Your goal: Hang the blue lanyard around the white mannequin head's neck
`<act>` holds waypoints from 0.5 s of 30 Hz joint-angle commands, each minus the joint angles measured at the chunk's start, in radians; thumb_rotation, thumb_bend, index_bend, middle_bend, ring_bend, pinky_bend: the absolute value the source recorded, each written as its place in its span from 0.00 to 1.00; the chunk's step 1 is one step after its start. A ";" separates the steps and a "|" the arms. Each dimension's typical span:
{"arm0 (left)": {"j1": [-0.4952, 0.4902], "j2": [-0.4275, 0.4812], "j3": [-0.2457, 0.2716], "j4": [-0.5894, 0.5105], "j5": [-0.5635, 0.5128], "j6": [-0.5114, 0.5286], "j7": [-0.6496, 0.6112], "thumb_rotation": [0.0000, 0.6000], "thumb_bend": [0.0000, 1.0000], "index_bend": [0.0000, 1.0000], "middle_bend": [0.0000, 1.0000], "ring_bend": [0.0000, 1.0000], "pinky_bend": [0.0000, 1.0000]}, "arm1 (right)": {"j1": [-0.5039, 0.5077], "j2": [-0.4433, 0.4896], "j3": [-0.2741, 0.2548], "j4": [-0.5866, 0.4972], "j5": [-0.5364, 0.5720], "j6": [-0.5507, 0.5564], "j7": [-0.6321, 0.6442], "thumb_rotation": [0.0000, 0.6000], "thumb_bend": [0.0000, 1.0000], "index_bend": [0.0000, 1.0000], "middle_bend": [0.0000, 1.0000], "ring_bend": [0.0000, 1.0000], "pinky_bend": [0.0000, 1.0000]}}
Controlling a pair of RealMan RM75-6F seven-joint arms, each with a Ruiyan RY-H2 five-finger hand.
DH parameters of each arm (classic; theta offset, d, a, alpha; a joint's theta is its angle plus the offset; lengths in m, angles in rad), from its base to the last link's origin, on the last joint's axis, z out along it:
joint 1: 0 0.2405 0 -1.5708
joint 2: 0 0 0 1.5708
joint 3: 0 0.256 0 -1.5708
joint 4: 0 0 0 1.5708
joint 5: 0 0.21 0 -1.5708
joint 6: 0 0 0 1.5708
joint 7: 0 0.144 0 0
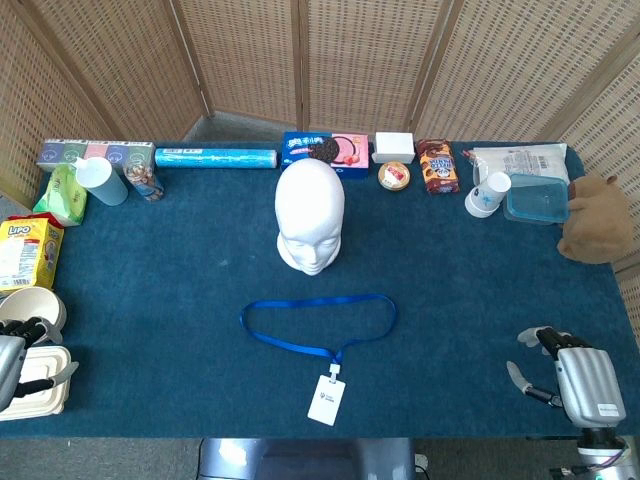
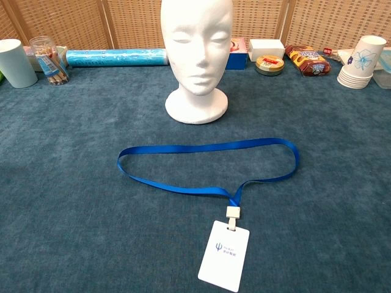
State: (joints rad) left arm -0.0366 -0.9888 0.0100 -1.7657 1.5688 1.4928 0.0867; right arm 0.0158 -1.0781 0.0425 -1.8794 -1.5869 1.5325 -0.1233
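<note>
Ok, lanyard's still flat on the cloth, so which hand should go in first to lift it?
Probably either. The blue lanyard lies centred between them, with the left hand and right hand both open at the table's near corners. Slight edge right: the left sits among containers.

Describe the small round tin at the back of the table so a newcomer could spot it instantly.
Start at the white mannequin head in the middle of the blue table and look to the back row behind it. Just right of the blue cookie box, in front of a white box, sits the round tin. It is the only flat, round thing in that row, with a gold rim and a red-and-white lid.
</note>
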 commanded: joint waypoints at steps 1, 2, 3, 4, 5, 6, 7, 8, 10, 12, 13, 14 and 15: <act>-0.008 -0.003 -0.004 0.002 -0.006 -0.011 0.005 0.77 0.18 0.49 0.44 0.44 0.32 | 0.051 -0.023 0.039 -0.070 0.060 -0.067 -0.080 0.68 0.36 0.41 0.48 0.54 0.57; -0.011 -0.005 -0.005 0.003 -0.007 -0.015 0.006 0.76 0.18 0.49 0.44 0.44 0.32 | 0.062 -0.028 0.047 -0.081 0.075 -0.082 -0.099 0.68 0.36 0.41 0.48 0.54 0.58; -0.016 -0.006 -0.007 0.005 -0.010 -0.022 0.009 0.77 0.18 0.49 0.44 0.44 0.32 | 0.079 -0.038 0.060 -0.095 0.097 -0.101 -0.132 0.68 0.36 0.41 0.48 0.54 0.58; -0.019 -0.008 -0.007 0.006 -0.011 -0.026 0.011 0.77 0.18 0.49 0.44 0.44 0.32 | 0.090 -0.047 0.070 -0.101 0.115 -0.111 -0.159 0.69 0.36 0.41 0.48 0.54 0.59; -0.023 -0.009 -0.008 0.007 -0.013 -0.033 0.013 0.77 0.18 0.49 0.44 0.44 0.32 | 0.104 -0.065 0.084 -0.108 0.142 -0.120 -0.205 0.69 0.36 0.41 0.49 0.56 0.60; -0.026 -0.011 -0.009 0.008 -0.014 -0.038 0.015 0.77 0.18 0.49 0.44 0.44 0.32 | 0.115 -0.080 0.093 -0.110 0.156 -0.127 -0.237 0.69 0.36 0.41 0.50 0.57 0.62; -0.032 -0.013 -0.010 0.009 -0.016 -0.045 0.017 0.77 0.18 0.49 0.44 0.44 0.32 | 0.131 -0.103 0.103 -0.116 0.182 -0.139 -0.277 0.68 0.36 0.41 0.52 0.61 0.67; -0.035 -0.014 -0.011 0.010 -0.018 -0.051 0.018 0.77 0.18 0.49 0.44 0.44 0.32 | 0.142 -0.119 0.110 -0.120 0.201 -0.150 -0.299 0.68 0.36 0.41 0.54 0.65 0.73; -0.045 -0.016 -0.015 0.012 -0.022 -0.064 0.021 0.76 0.18 0.49 0.44 0.44 0.32 | 0.168 -0.156 0.126 -0.127 0.244 -0.166 -0.355 0.69 0.36 0.41 0.58 0.75 0.83; -0.057 -0.018 -0.022 0.017 -0.027 -0.076 0.025 0.77 0.18 0.49 0.44 0.44 0.32 | 0.197 -0.202 0.146 -0.124 0.294 -0.176 -0.426 0.69 0.35 0.41 0.63 0.84 0.91; -0.061 -0.019 -0.024 0.018 -0.030 -0.080 0.026 0.77 0.18 0.49 0.44 0.44 0.32 | 0.206 -0.216 0.152 -0.124 0.311 -0.178 -0.446 0.69 0.35 0.41 0.67 0.90 0.95; -0.065 -0.021 -0.026 0.019 -0.032 -0.084 0.027 0.77 0.18 0.49 0.44 0.44 0.32 | 0.215 -0.230 0.158 -0.124 0.328 -0.179 -0.464 0.68 0.34 0.41 0.69 0.93 0.97; -0.072 -0.023 -0.030 0.021 -0.035 -0.092 0.029 0.77 0.18 0.49 0.44 0.44 0.32 | 0.228 -0.252 0.168 -0.122 0.353 -0.181 -0.488 0.68 0.34 0.41 0.74 0.97 0.99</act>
State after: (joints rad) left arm -0.1048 -1.0101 -0.0170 -1.7462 1.5364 1.4049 0.1138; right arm 0.2082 -1.2840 0.1826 -1.9970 -1.2832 1.3675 -0.5603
